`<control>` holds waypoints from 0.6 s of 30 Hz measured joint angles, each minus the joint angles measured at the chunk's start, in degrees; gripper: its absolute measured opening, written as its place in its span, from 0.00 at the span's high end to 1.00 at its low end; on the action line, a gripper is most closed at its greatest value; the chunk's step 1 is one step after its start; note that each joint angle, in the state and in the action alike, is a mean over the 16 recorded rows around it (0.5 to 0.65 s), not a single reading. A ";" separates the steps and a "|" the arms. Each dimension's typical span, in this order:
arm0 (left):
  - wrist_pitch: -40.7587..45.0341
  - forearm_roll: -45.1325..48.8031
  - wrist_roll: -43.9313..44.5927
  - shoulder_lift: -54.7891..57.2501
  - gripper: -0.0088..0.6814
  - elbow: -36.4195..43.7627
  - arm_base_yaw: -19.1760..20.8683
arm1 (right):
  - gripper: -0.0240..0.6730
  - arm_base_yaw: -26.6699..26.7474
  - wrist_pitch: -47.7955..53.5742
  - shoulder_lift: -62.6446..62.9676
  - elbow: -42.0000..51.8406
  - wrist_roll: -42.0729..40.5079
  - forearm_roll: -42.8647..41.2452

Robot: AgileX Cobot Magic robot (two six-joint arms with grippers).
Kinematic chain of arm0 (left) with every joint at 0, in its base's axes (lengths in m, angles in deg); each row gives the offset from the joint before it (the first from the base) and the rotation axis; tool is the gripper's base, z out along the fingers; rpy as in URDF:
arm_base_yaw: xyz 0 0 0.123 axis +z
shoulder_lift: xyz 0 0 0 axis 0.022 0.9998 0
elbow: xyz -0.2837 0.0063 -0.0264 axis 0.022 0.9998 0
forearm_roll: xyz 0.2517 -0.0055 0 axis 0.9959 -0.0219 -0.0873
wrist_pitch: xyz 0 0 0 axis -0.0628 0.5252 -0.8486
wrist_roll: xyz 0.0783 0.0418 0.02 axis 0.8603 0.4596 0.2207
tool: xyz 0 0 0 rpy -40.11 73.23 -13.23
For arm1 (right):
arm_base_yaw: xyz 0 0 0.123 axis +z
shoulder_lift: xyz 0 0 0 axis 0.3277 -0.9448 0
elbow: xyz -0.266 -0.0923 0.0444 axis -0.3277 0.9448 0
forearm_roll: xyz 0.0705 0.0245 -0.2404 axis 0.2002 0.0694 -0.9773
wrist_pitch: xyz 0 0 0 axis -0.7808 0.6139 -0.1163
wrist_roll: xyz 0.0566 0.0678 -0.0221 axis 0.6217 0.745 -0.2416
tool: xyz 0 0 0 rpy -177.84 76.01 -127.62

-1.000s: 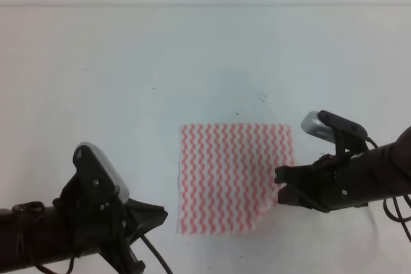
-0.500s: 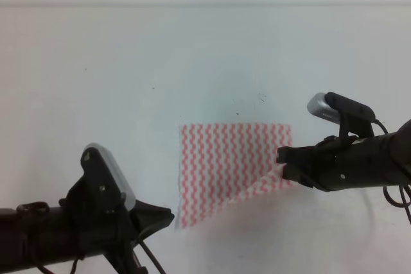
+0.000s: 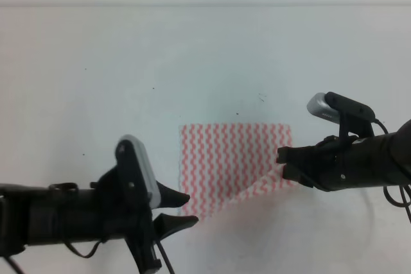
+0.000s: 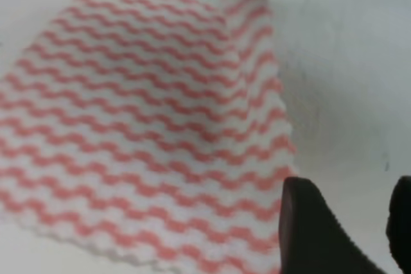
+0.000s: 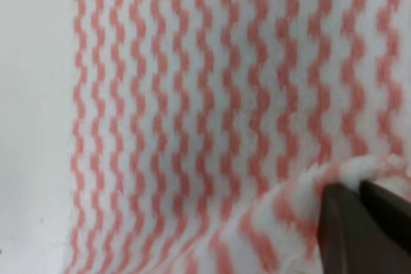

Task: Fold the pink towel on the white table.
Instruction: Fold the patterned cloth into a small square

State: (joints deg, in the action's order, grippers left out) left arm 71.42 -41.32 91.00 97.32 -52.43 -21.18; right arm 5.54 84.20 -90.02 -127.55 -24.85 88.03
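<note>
Barely begun: pink towel [image 3: 234, 162] near-right corner being pinched and lifted by right pincer [image 3: 282, 166]; left pincer [image 3: 183, 208] spread, being held at near-left corner; fold unfinished on white tabletop [image 3: 192, 56].

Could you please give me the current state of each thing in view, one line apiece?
Towel: mostly flat on the table, near right corner lifted and pulled up off the surface.
Right gripper: shut on the towel's lifted corner.
Left gripper: open, at the towel's near left corner, holding nothing.
Table: bare white surface with a few dark specks.
</note>
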 joint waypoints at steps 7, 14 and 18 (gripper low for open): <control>-2.69 -0.05 8.26 5.54 0.95 -1.87 -0.83 | 0.97 -0.01 0.09 0.05 0.00 -0.01 -0.06; -6.97 -0.13 13.66 8.47 0.95 -2.46 -1.77 | 0.97 0.01 -0.11 -0.05 0.00 0.00 -0.14; -8.19 -0.21 16.38 9.87 0.95 -2.67 -2.15 | 0.97 0.01 -0.31 -0.05 0.00 0.00 -0.21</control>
State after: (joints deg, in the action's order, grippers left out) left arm 63.23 -41.53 107.38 107.19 -55.10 -23.33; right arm 5.55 83.89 -90.07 -127.55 -24.85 87.82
